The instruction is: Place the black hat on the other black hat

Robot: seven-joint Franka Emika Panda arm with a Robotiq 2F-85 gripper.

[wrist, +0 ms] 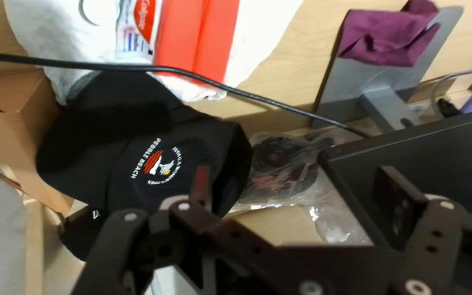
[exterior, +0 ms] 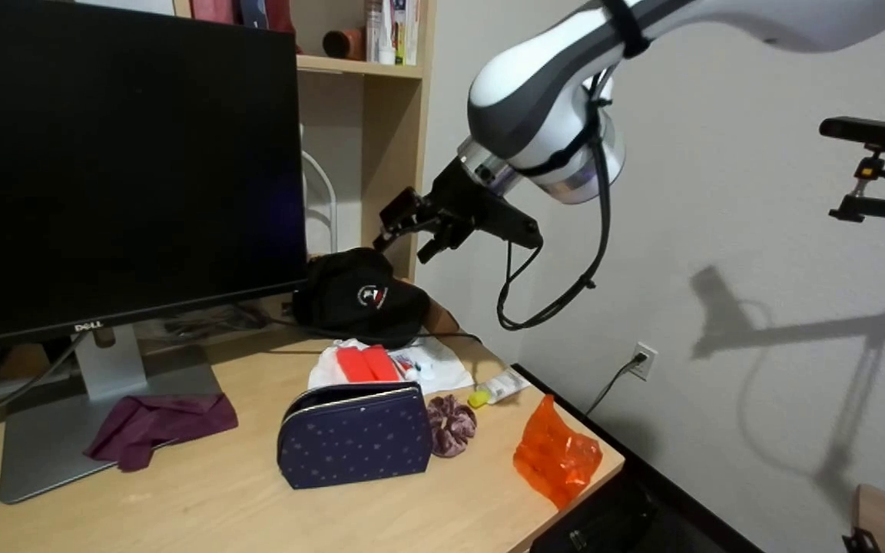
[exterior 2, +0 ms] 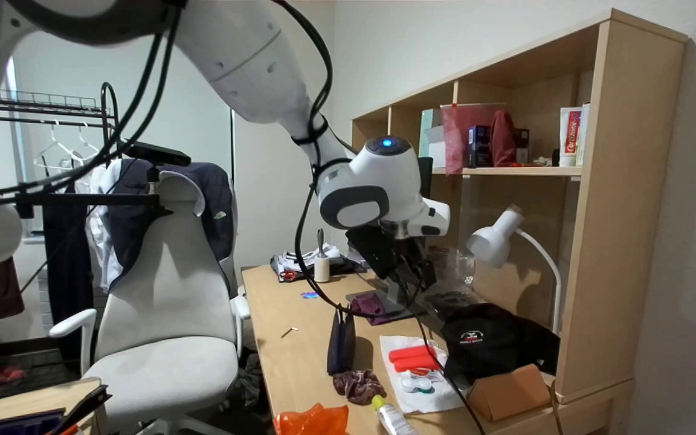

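Black two-fingered gripper (wrist: 300, 186), spread apart, hangs above the emblem-fronted black fabric cap (wrist: 137, 143), which partly hides another black cap (wrist: 81, 235) on the pale wooden desk (exterior: 204, 507), beside a tan cardboard box (exterior 2: 508, 393); a light-grey office chair (exterior 2: 167, 290) stands alongside.

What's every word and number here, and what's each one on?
"DELL": monitor
"PEBBLE BEACH": front black hat
"WOMEN'S OPEN": same hat
"Colgate": toothpaste
"Cortizone", ending unclear: white package on the shelf
Too blurred to read: marks on the other black hat and yellow-capped tube, other small print.
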